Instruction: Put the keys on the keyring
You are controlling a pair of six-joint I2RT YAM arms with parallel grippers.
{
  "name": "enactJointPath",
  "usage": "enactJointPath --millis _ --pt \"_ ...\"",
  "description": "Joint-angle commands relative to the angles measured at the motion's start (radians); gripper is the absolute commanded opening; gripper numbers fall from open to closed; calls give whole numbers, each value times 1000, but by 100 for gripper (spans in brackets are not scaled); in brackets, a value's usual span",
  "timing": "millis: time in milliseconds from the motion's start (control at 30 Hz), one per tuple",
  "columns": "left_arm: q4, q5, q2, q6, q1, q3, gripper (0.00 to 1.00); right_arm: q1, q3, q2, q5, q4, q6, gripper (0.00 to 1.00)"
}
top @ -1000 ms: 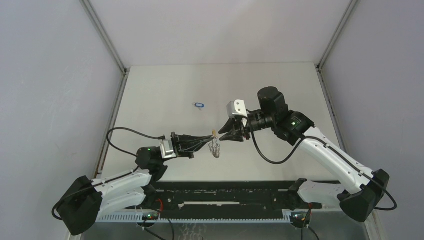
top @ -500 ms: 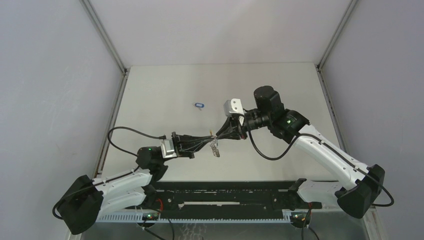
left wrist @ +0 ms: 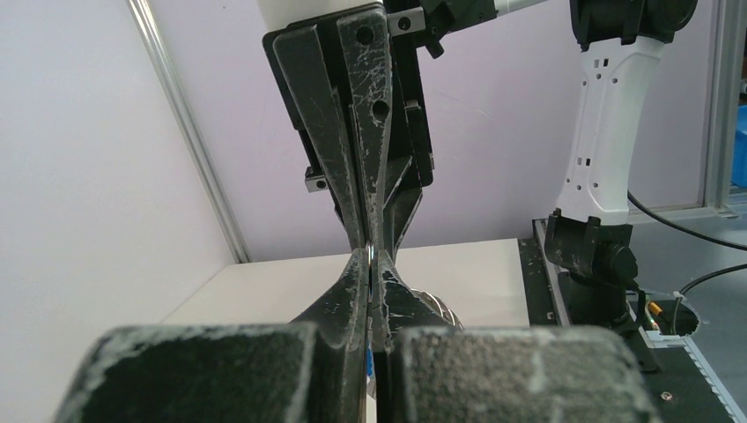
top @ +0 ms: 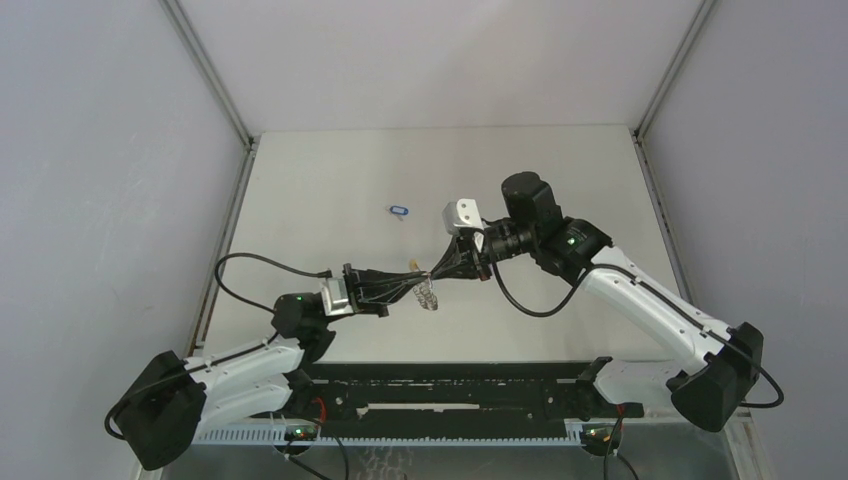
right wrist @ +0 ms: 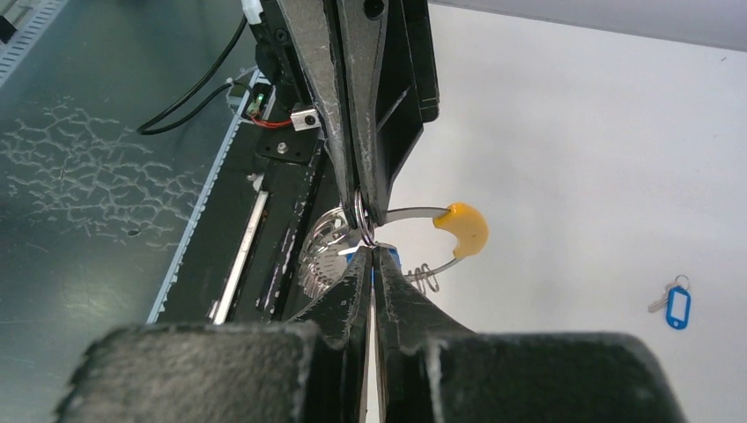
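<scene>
The left arm (top: 245, 368) lies low and reaches from the near left corner toward the middle of the table (top: 330, 190). Its wrist points to the right. The right arm (top: 650, 300) goes up from the near right corner, bends, and reaches to the left. The two meet tip to tip in the air, above the near middle of the table.

The left fingers (right wrist: 361, 106) are pressed tight together. They pinch the thin wire of the keyring (right wrist: 464, 227), which hangs from them above the table. Its yellow part sticks out to the side, and bumpy silver bits hang below.

The right fingers (right wrist: 348, 295) are pressed together too, right at the same spot on the ring. I cannot tell what they pinch. A blue bit (right wrist: 392, 257) shows just beside their tips. It is too hidden to tell if it is a key's tag.

One key (right wrist: 676, 306) lies flat on the table, well apart from both arms, farther back and a little to the left. Its blue tag has a white label, too small to read.
</scene>
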Motion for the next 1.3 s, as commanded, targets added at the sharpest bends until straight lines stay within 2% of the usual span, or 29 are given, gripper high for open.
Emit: enactJointPath --millis 0,600,733,833,1267 --pt "75 9 -30 -16 5 25 0 2 11 16 15 -15 -17 0" --pt "79 10 -44 -16 5 21 0 9 10 -8 79 -33 -28 0" --pt "79 2 -39 -10 5 6 0 -21 10 -66 89 -77 -65 17" --pt "80 3 -22 -14 5 9 0 -20 10 -95 63 -55 -75 23" --pt "79 15 -10 -25 5 31 0 31 11 -42 3 64 -64 28"
